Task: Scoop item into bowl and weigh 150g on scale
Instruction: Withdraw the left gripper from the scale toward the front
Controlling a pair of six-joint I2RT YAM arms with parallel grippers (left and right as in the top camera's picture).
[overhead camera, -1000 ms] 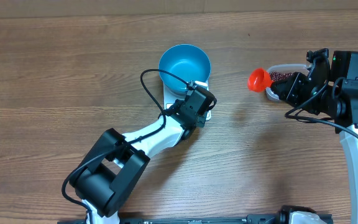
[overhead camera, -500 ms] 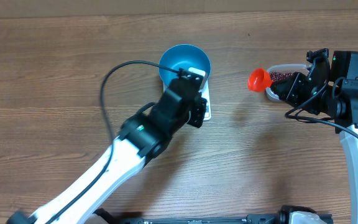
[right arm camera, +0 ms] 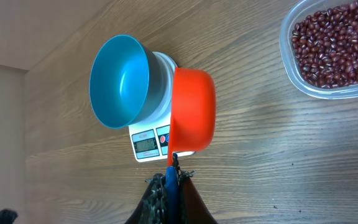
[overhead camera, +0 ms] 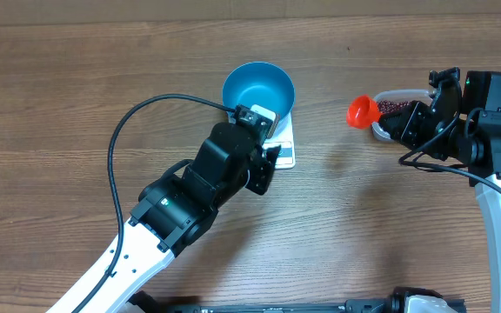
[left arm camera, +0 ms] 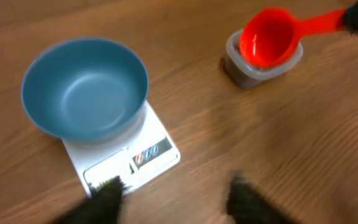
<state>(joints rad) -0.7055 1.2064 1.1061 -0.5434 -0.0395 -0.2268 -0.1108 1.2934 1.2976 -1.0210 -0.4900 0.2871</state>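
Observation:
The blue bowl (overhead camera: 258, 89) (left arm camera: 86, 87) (right arm camera: 120, 81) stands empty on the white scale (overhead camera: 282, 153) (left arm camera: 143, 158) (right arm camera: 149, 143). My left gripper (overhead camera: 266, 155) (left arm camera: 176, 200) hovers open over the scale's display edge with nothing between its fingers; one fingertip (left arm camera: 107, 198) overlaps the display corner and the other is over bare table. My right gripper (overhead camera: 407, 124) (right arm camera: 171, 182) is shut on the handle of an empty orange-red scoop (overhead camera: 364, 111) (left arm camera: 269, 38) (right arm camera: 192, 112), held up just left of the clear tub (overhead camera: 388, 96) (left arm camera: 248, 71) of dark red-brown beans (overhead camera: 398, 106) (right arm camera: 334, 46).
The wooden table (overhead camera: 76, 96) runs out to the left and front. The left arm and its looping black cable (overhead camera: 124, 139) cross the middle, reaching from the front left toward the scale. The right arm's body (overhead camera: 494, 130) stands at the right edge.
My left gripper has gone from shut to open and has risen from the scale's front edge, the arm swinging up. The right arm and scoop have not moved.

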